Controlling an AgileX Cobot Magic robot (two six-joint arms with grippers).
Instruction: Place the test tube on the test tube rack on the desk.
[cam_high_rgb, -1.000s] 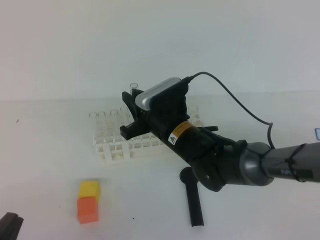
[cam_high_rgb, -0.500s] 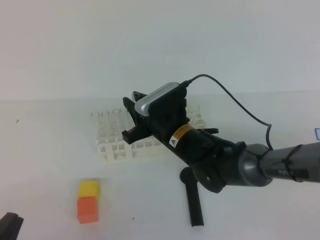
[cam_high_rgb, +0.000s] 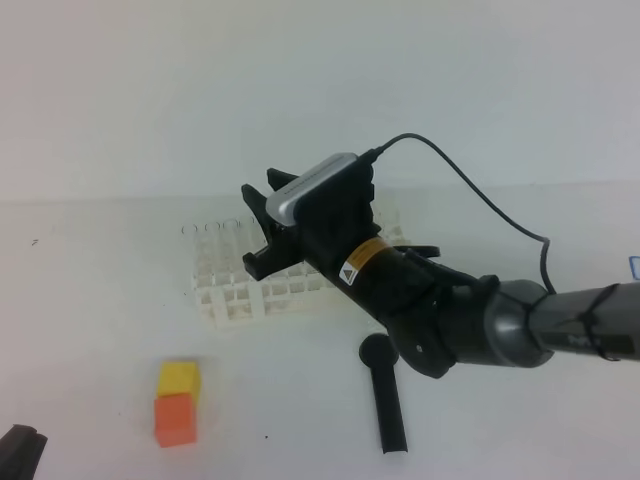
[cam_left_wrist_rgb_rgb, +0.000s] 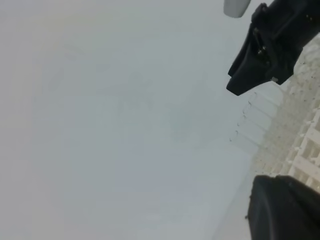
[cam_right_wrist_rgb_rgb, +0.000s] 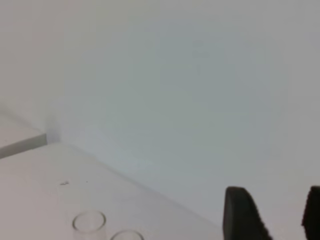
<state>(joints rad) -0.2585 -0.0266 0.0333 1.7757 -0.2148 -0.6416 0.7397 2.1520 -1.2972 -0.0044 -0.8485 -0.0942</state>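
The white test tube rack (cam_high_rgb: 240, 292) stands on the desk (cam_high_rgb: 90, 300) at mid-left, also seen in the left wrist view (cam_left_wrist_rgb_rgb: 305, 145). Several clear test tubes (cam_high_rgb: 212, 242) stand upright in its back row, and their rims (cam_right_wrist_rgb_rgb: 89, 221) show in the right wrist view. My right gripper (cam_high_rgb: 256, 228) hovers over the rack's middle, open, with nothing between its black fingers (cam_right_wrist_rgb_rgb: 242, 215). I cannot tell which tube left the gripper. Only a dark tip of my left gripper (cam_high_rgb: 18, 445) shows at the bottom left corner, shut and away from the rack.
A yellow block (cam_high_rgb: 180, 377) sits just behind an orange block (cam_high_rgb: 176, 418) in front of the rack at the left. A black cylinder (cam_high_rgb: 385, 395) lies on the desk under my right arm. A cable (cam_high_rgb: 470, 190) arcs over that arm.
The tube that stuck up above my right gripper went down into the rack and out of sight. The right jaws opened wide and the gripper rose slightly. The left gripper stayed still.
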